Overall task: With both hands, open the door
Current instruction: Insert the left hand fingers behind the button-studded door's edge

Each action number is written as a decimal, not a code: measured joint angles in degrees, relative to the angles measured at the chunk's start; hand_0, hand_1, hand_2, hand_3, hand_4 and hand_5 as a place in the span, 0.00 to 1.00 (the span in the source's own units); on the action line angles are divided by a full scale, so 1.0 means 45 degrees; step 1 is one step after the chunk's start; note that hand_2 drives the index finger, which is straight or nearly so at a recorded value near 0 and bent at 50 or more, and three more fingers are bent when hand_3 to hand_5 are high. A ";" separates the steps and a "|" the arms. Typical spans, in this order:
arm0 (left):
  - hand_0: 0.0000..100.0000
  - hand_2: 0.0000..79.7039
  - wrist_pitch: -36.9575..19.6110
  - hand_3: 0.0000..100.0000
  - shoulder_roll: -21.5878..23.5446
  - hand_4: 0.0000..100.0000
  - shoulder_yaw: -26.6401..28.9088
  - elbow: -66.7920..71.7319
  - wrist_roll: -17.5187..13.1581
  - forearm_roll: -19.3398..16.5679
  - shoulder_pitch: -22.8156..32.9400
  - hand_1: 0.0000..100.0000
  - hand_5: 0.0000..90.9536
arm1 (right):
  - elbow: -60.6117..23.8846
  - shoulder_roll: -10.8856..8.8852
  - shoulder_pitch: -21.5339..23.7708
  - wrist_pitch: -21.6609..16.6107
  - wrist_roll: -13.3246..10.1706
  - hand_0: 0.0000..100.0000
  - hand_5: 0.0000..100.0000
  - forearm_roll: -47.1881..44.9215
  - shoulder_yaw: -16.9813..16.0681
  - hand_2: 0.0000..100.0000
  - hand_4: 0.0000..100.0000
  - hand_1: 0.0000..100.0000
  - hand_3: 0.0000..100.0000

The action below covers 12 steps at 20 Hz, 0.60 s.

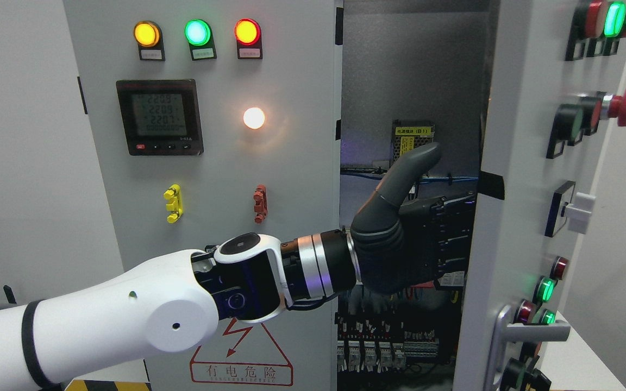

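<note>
1. Door (541, 217) at the right of the cabinet (291, 179), already swung well out, its face turned at a slant toward the camera, a tall dark opening between it and the closed left panel (210, 163).
2. Left hand (405, 239) reaching across from the lower left into that opening, palm of the hand toward the camera, thumb (416, 163) raised and pointing up-right.
3. Fingers stretched toward the door's inner edge (479, 217), seemingly hooked behind or pressed against it; holding the edge or merely touching it, impossible to say, since the fingertips disappear behind the edge.
4. Right hand nowhere in the frame.
5. Judged progress: latch released and most of the swing done; left to do, probably only pushing the door out to its full angle, with the second hand not yet engaged.
6. Lever handle (530, 331) low on the door, free, nothing on it.
7. Inside, wiring and a row of breakers (370, 353) dimly lit; a yellow label (413, 131) reading 电源模块 (B1).
8. Door's lamps and the red button (623, 106) foreshortened.
9. Door hinges out of sight, so the remaining travel hard to gauge.
</note>
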 measured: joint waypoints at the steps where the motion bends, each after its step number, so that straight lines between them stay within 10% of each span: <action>1: 0.00 0.00 0.0006 0.00 -0.0111 0.00 0.0008 0.0011 0.0059 -0.0013 0.0000 0.00 0.00 | 0.0000 0.0000 0.0000 0.0000 0.0000 0.38 0.00 0.0000 0.0000 0.00 0.00 0.00 0.00; 12: 0.00 0.00 -0.0061 0.00 -0.1442 0.00 0.0129 0.0120 0.0543 -0.0250 -0.0045 0.00 0.00 | 0.0000 0.0000 0.0000 0.0000 0.0000 0.38 0.00 0.0000 0.0000 0.00 0.00 0.00 0.00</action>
